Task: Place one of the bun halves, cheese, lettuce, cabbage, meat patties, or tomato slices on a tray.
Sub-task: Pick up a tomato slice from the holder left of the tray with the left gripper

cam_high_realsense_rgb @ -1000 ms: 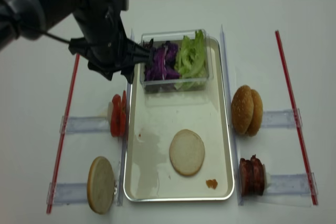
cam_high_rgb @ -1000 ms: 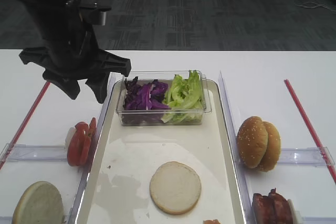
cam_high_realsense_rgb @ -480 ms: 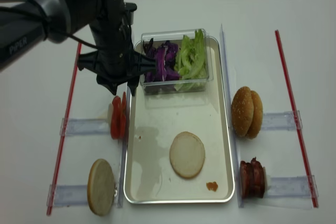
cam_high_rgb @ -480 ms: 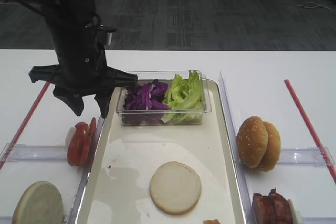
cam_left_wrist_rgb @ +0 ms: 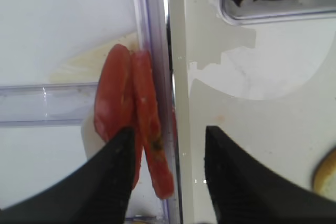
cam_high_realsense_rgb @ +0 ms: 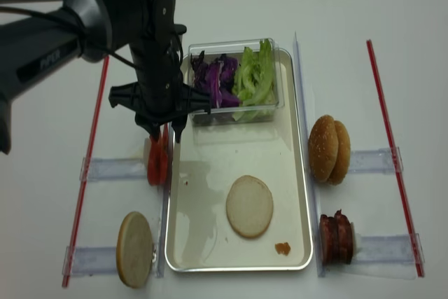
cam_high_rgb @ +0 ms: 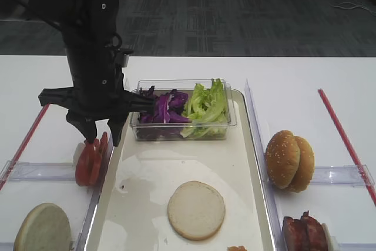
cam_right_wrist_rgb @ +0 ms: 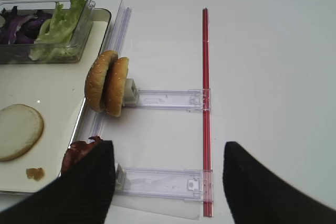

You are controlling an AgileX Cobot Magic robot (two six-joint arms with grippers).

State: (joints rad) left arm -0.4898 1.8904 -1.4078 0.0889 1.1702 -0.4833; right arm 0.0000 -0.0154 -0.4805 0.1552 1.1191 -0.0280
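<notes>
- The left gripper (cam_left_wrist_rgb: 167, 174) has its jaws apart, one finger on each side of the outer tomato slices (cam_left_wrist_rgb: 137, 145); nothing is gripped, and whether the fingers touch the slices I cannot tell.
- The tomato slices (cam_high_realsense_rgb: 157, 157) stand on edge in a clear rack (cam_high_realsense_rgb: 112, 168) against the tray (cam_high_realsense_rgb: 210, 260), just outside its left rim.
- The rim and a clear rail (cam_left_wrist_rgb: 148, 35) run right beside the slices, under the gripper's inner finger.
- Just beyond the gripper, a clear box (cam_high_rgb: 183, 133) at the tray's far end holds purple cabbage (cam_high_rgb: 162, 110) and green lettuce (cam_high_rgb: 205, 105).
- One pale bun half (cam_high_rgb: 195, 210) lies flat on the tray; another (cam_high_rgb: 42, 228) leans in a rack to the left.
- To the right of the tray stand sesame bun halves (cam_high_realsense_rgb: 329, 148) and meat patties (cam_high_realsense_rgb: 335, 236).
- The right gripper (cam_right_wrist_rgb: 168, 182) hangs open short of the right side racks, holding nothing.
</notes>
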